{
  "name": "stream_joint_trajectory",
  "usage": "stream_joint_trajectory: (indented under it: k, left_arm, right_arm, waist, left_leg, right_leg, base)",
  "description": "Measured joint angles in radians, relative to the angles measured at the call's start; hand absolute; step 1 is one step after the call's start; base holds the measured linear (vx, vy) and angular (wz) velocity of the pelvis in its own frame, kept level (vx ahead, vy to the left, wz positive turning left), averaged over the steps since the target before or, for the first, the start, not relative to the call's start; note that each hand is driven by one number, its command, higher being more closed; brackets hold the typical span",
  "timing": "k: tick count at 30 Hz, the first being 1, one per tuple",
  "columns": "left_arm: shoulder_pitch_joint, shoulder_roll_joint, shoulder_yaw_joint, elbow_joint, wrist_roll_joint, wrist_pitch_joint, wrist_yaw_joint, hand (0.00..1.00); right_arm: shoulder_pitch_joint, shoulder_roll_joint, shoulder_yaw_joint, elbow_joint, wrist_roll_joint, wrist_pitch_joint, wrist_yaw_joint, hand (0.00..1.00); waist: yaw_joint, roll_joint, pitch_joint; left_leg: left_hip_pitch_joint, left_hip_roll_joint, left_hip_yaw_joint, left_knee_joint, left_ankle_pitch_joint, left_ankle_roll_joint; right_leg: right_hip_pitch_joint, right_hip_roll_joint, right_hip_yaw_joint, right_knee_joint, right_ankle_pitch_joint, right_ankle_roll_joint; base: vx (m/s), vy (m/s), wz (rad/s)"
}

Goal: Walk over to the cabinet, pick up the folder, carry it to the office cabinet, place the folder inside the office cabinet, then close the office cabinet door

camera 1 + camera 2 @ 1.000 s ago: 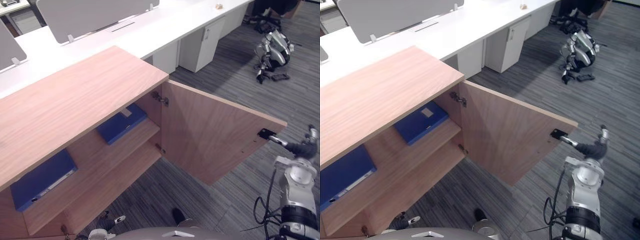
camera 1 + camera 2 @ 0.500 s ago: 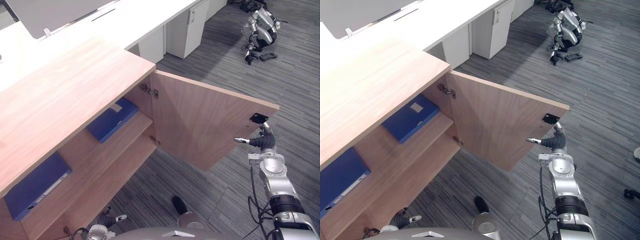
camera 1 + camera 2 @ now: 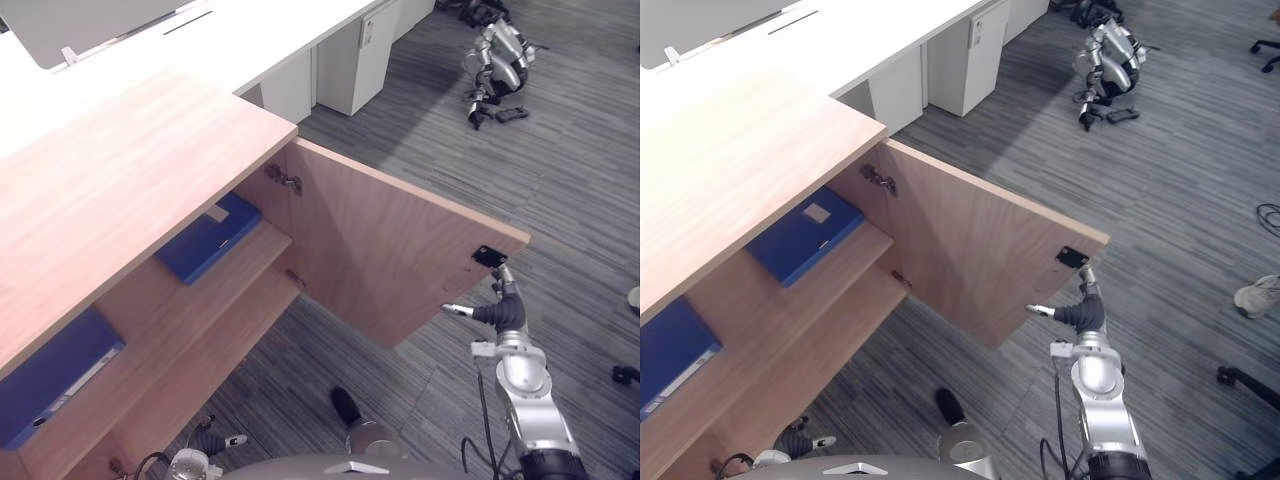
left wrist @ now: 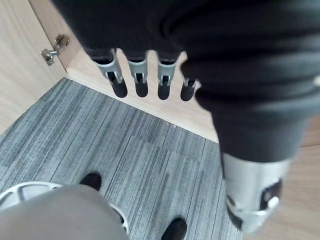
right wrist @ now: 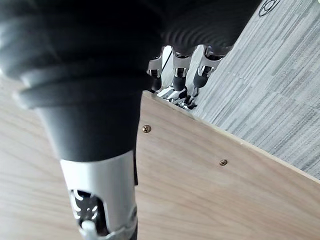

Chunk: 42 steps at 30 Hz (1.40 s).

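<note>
Now I judge the closing step is in hand. My right hand is at the free edge of the open door, fingers straight and empty. I should push the outer face slowly, near this edge. My left hand hangs relaxed. One blue folder lies on the shelf near the hinge side. The cabinet's top partly hides a second folder. I cannot tell if my fingers touch the door.

Grey striped carpet — long white desk behind, white drawer unit beneath it, grey screen on top
</note>
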Motion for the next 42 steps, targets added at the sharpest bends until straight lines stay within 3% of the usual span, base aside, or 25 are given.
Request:
stream_joint_trajectory:
  k: [4, 7, 9, 10, 11, 14, 16, 21, 23, 27, 33, 38, 42]
  left_arm:
    - [-0.015, 0.017, -0.021, 0.027, 0.008, 0.001, 0.0, 0.0]
    - [-0.03, 0.034, -0.063, 0.037, 0.027, 0.002, 0.0, 0.0]
    - [-0.044, 0.047, -0.1, 0.041, 0.027, 0.003, -0.002, 0.0]
    - [-0.056, 0.052, -0.125, 0.042, 0.029, 0.003, -0.004, 0.0]
    - [-0.067, 0.054, -0.145, 0.043, 0.03, 0.002, -0.004, 0.0]
    - [-0.082, 0.061, -0.183, 0.04, 0.046, -0.002, -0.009, 0.0]
    - [-0.088, 0.066, -0.199, 0.039, 0.047, -0.002, -0.024, 0.0]
    - [-0.086, 0.097, -0.23, 0.039, 0.048, -0.001, -0.028, 0.0]
    - [-0.085, 0.107, -0.231, 0.04, 0.052, 0.0, -0.026, 0.0]
    - [-0.094, 0.108, -0.23, 0.039, 0.065, 0.001, -0.024, 0.0]
    - [-0.103, 0.106, -0.198, 0.038, 0.064, 0.011, -0.005, 0.0]
    - [-0.088, 0.104, -0.139, 0.037, 0.053, 0.022, 0.018, 0.0]
    - [-0.076, 0.086, -0.109, 0.035, 0.024, 0.029, 0.023, 0.0]
  right_arm:
    - [0.128, 0.023, 0.082, -0.109, -0.008, -0.001, 0.001, 0.0]
    - [0.176, -0.006, 0.166, -0.141, -0.059, -0.003, 0.011, 0.0]
    - [0.175, -0.095, 0.237, -0.14, -0.114, -0.009, 0.033, 0.0]
    - [0.173, -0.189, 0.299, -0.141, -0.158, -0.024, 0.071, 0.0]
    - [0.165, -0.281, 0.372, -0.145, -0.198, -0.054, 0.112, 0.0]
    - [0.16, -0.405, 0.486, -0.184, -0.242, -0.112, 0.205, 0.0]
    - [0.152, -0.434, 0.534, -0.195, -0.268, -0.147, 0.246, 0.0]
    - [0.109, -0.442, 0.586, -0.199, -0.301, -0.149, 0.284, 0.0]
    - [0.083, -0.437, 0.61, -0.198, -0.307, -0.145, 0.284, 0.0]
    - [0.015, -0.328, 0.635, -0.145, -0.307, -0.139, 0.279, 0.0]
    - [-0.128, -0.118, 0.648, 0.026, -0.307, -0.093, 0.23, 0.0]
    - [-0.19, -0.02, 0.612, 0.173, -0.31, -0.054, 0.157, 0.0]
    - [-0.229, 0.032, 0.597, 0.273, -0.347, -0.033, 0.122, 0.0]
  waist:
    - [-0.008, -0.018, -0.007]
    - [-0.01, -0.042, -0.007]
    - [-0.005, -0.055, -0.009]
    - [-0.001, -0.059, -0.011]
    - [0.008, -0.062, -0.015]
    - [0.032, -0.072, -0.028]
    - [0.052, -0.076, -0.039]
    - [0.081, -0.101, -0.053]
    - [0.082, -0.112, -0.059]
    - [0.106, -0.128, -0.069]
    - [0.146, -0.111, -0.068]
    - [0.176, -0.107, -0.066]
    - [0.18, -0.107, -0.066]
  left_leg:
    - [0.001, 0.002, -0.006, 0.011, 0.0, 0.0]
    - [0.001, 0.007, -0.007, 0.027, -0.003, -0.002]
    - [-0.002, 0.007, -0.008, 0.027, -0.006, -0.007]
    - [-0.001, 0.006, -0.014, 0.027, -0.007, -0.01]
    - [0.0, 0.006, -0.026, 0.028, -0.007, -0.01]
    - [0.0, 0.006, -0.066, 0.026, -0.002, -0.008]
    - [0.0, 0.007, -0.075, 0.027, 0.0, -0.007]
    - [-0.01, -0.003, -0.133, 0.028, 0.005, 0.008]
    - [-0.024, -0.006, -0.164, 0.034, 0.006, 0.014]
    - [-0.056, -0.013, -0.225, 0.042, 0.009, 0.023]
    - [-0.117, -0.038, -0.349, 0.039, 0.035, 0.043]
    - [-0.141, -0.05, -0.437, 0.026, 0.055, 0.046]
    - [-0.138, -0.067, -0.478, -0.03, 0.095, 0.049]
  right_leg:
    - [0.001, 0.0, 0.001, 0.005, 0.002, -0.001]
    - [-0.002, -0.003, -0.017, 0.006, 0.0, -0.014]
    - [-0.004, -0.013, -0.055, 0.01, 0.003, -0.019]
    - [-0.005, -0.017, -0.074, 0.016, 0.003, -0.019]
    - [-0.003, -0.017, -0.078, 0.023, 0.003, -0.018]
    - [0.012, -0.018, -0.105, 0.028, 0.001, -0.022]
    - [0.014, -0.023, -0.117, 0.034, -0.003, -0.024]
    - [0.028, -0.043, -0.172, 0.057, -0.028, -0.021]
    - [0.033, -0.053, -0.201, 0.058, -0.033, -0.02]
    - [0.042, -0.076, -0.262, 0.058, -0.038, -0.014]
    - [0.05, -0.105, -0.379, 0.058, -0.057, -0.013]
    - [0.08, -0.118, -0.459, 0.056, -0.071, -0.011]
    - [0.084, -0.13, -0.498, 0.06, -0.085, -0.006]
  base:
    - [-0.08, -0.076, -0.03]
    - [-0.12, -0.076, -0.07]
    - [-0.12, -0.085, -0.06]
    - [-0.09, -0.081, 0.08]
    - [-0.08, -0.074, 0.12]
    - [-0.05, -0.057, 0.25]
    - [-0.03, -0.013, 0.24]
    - [-0.02, 0.012, 0.34]
    - [-0.01, 0.026, 0.44]
    - [-0.01, 0.023, 0.42]
    - [0.01, -0.002, 0.63]
    - [0.0, -0.004, 0.52]
    - [-0.03, -0.014, 0.37]
